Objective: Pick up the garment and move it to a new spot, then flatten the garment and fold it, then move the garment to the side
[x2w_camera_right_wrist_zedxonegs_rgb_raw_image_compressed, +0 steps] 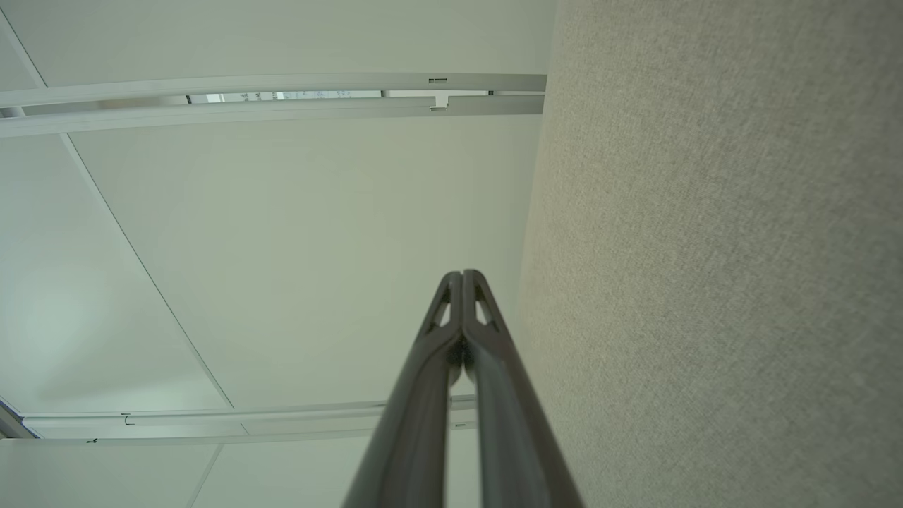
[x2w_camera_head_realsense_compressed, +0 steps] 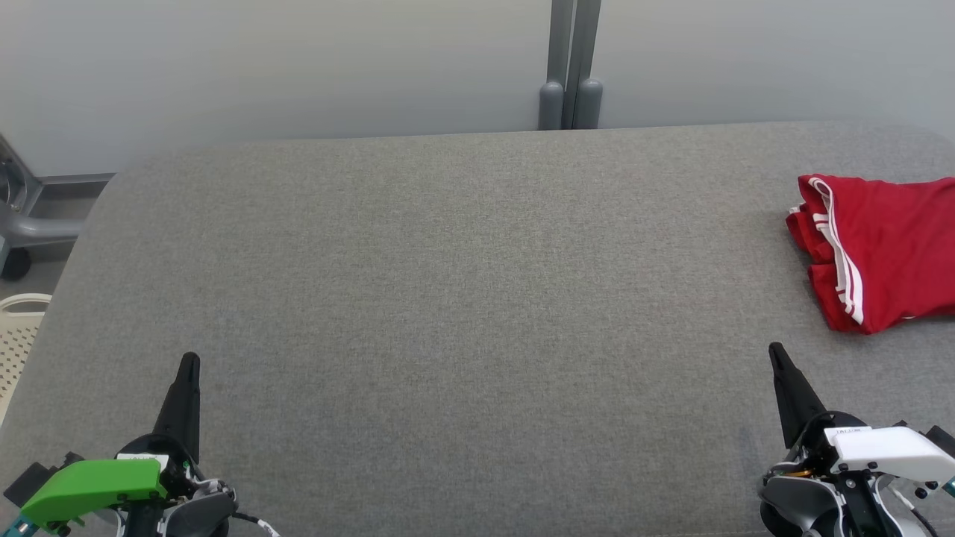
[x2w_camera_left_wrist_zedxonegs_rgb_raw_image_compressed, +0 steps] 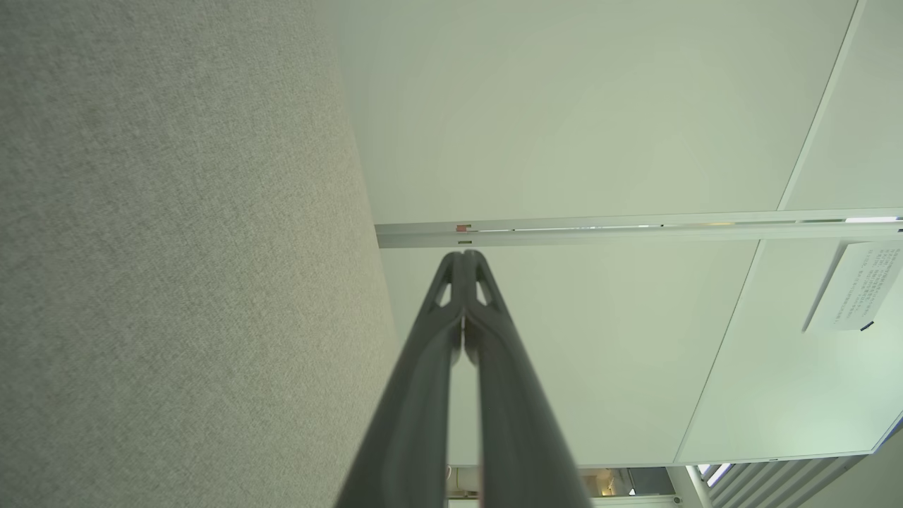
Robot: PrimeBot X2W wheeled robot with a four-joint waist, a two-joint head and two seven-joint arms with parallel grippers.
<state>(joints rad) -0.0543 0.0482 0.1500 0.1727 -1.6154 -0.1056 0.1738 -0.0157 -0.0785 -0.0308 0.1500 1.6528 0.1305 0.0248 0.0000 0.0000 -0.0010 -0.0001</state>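
A red garment (x2w_camera_head_realsense_compressed: pixel 884 250) with white stripes lies folded at the right edge of the grey table (x2w_camera_head_realsense_compressed: pixel 462 298), partly cut off by the head view's border. My left gripper (x2w_camera_head_realsense_compressed: pixel 189 361) rests at the lower left, shut and empty, far from the garment. At the lower right my right gripper (x2w_camera_head_realsense_compressed: pixel 776 350) is also shut and empty, a short way in front of and to the left of the garment. In the left wrist view my left gripper (x2w_camera_left_wrist_zedxonegs_rgb_raw_image_compressed: pixel 464 255) has its tips pressed together. My right gripper (x2w_camera_right_wrist_zedxonegs_rgb_raw_image_compressed: pixel 463 274) looks the same in the right wrist view.
Grey partition walls (x2w_camera_head_realsense_compressed: pixel 298 67) with a post (x2w_camera_head_realsense_compressed: pixel 571 67) stand behind the table. A perforated white basket (x2w_camera_head_realsense_compressed: pixel 19 335) and a grey wheeled frame (x2w_camera_head_realsense_compressed: pixel 22 216) sit off the table's left side.
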